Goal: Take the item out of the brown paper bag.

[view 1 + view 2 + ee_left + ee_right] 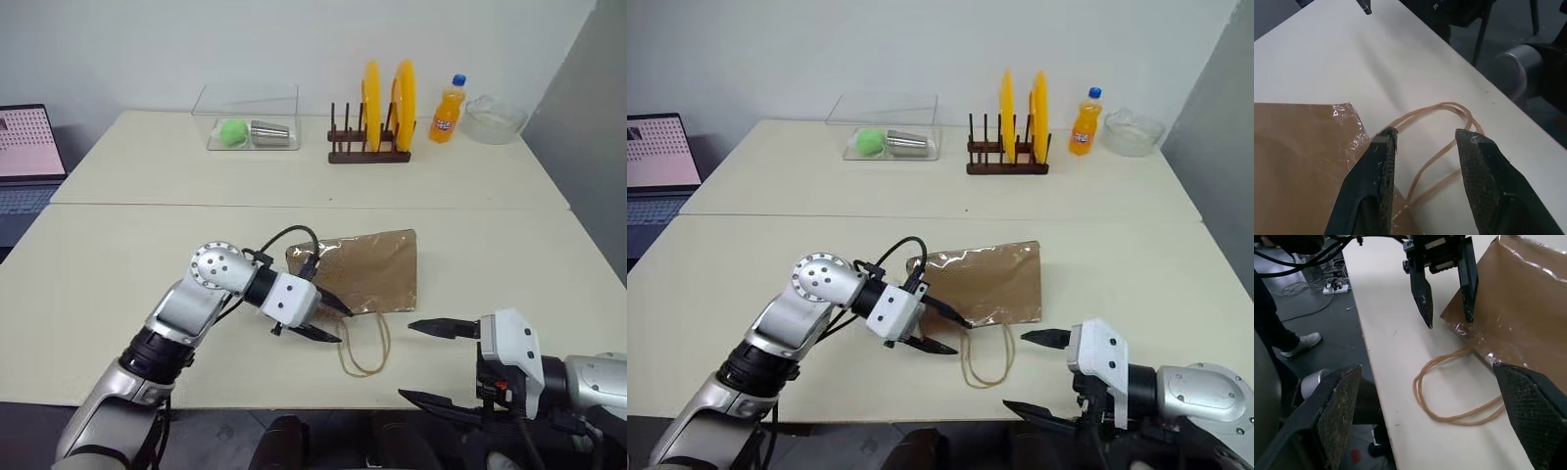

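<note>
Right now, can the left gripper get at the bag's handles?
Probably yes. The left gripper hangs open at the mouth edge of the brown paper bag, which lies flat, and the handles lie loose on the table right beside it, nothing between.

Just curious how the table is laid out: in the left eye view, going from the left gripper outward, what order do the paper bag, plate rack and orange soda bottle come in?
From the left gripper:
1. Paper bag, right beside it.
2. Plate rack, far side, middle.
3. Orange soda bottle, far side, further right.
</note>
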Tool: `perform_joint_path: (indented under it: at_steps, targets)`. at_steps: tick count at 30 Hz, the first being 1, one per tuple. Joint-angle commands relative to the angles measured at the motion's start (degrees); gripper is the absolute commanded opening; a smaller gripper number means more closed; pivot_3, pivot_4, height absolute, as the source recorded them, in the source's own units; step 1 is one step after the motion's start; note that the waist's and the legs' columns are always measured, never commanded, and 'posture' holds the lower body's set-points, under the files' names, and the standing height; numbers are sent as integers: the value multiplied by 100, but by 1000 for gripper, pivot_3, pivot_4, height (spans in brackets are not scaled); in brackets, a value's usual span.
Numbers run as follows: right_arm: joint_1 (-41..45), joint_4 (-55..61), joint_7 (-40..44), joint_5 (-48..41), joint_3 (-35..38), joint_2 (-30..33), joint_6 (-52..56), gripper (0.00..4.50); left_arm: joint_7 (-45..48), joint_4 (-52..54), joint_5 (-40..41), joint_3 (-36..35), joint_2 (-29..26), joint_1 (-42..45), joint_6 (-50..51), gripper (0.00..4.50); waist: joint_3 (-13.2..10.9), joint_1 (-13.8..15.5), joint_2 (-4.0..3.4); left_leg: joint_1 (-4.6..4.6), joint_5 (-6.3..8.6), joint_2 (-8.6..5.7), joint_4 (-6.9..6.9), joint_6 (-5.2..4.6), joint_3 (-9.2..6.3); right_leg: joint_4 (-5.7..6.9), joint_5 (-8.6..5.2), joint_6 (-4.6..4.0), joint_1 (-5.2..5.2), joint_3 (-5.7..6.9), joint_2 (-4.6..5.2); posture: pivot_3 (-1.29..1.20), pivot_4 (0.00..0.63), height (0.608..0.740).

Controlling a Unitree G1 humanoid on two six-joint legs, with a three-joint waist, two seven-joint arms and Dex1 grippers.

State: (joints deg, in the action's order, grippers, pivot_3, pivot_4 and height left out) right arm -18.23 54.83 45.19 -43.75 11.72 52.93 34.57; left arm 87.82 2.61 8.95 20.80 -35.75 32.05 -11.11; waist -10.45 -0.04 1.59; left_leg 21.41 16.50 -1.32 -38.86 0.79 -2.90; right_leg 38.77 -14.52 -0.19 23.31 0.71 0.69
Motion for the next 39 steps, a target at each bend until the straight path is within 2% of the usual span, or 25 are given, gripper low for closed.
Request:
perform_joint_path:
  at_steps: [1, 9, 19, 22, 27, 33, 39]
  targets:
    - [-99, 306, -41, -84, 29, 26, 21, 4500, 366, -218, -78, 175, -108, 138, -868, 2023, 0, -4, 0, 0, 0, 1, 1, 0, 0, 0, 0, 0, 0, 0, -1, 0, 150, 740]
    - [42, 315, -174, -115, -113, 24, 123, 4500, 302, -904, -464, 561, 131, 426, -1976, 2023, 0, 7, 0, 1, 0, 1, -2, -1, -1, -7, 0, 0, -2, 2, -1, 0, 150, 740]
    - [169, 302, -270, -145, -160, 30, 214, 4500, -199, -1049, -827, 819, 438, 349, -2037, 2023, 0, 5, 0, 2, 1, 1, -1, -2, -3, -10, 0, 1, -2, 4, -2, 0, 150, 740]
    - [130, 310, -268, -102, -180, 21, 191, 4500, -232, -1106, -865, 883, 402, 298, -2170, 1416, 0, 2, 1, 2, 1, 1, -1, -2, -3, -10, 0, 1, -2, 4, -2, 0, 150, 740]
    - [64, 321, -262, -44, -174, 16, 159, 4500, -310, -1153, -935, 981, 396, 205, -2333, 42, 0, 3, 0, 2, 1, 1, 0, -2, -3, -10, 0, 1, -2, 4, -2, 0, 150, 740]
    - [24, 318, -241, 358, -301, 57, 11, 4500, -645, -1163, -854, 822, 489, 205, -2176, 42, 0, 4, 1, 3, 1, 1, 0, -2, -3, -11, 0, 1, -2, 5, -2, 0, 150, 740]
    - [17, 152, -80, 1538, -873, 233, -582, 4500, -1250, -1055, -302, 113, 475, 355, -747, 42, 0, -2, 1, 2, 1, 2, 0, -2, -6, -11, 0, 2, -2, 7, -2, 0, 150, 740]
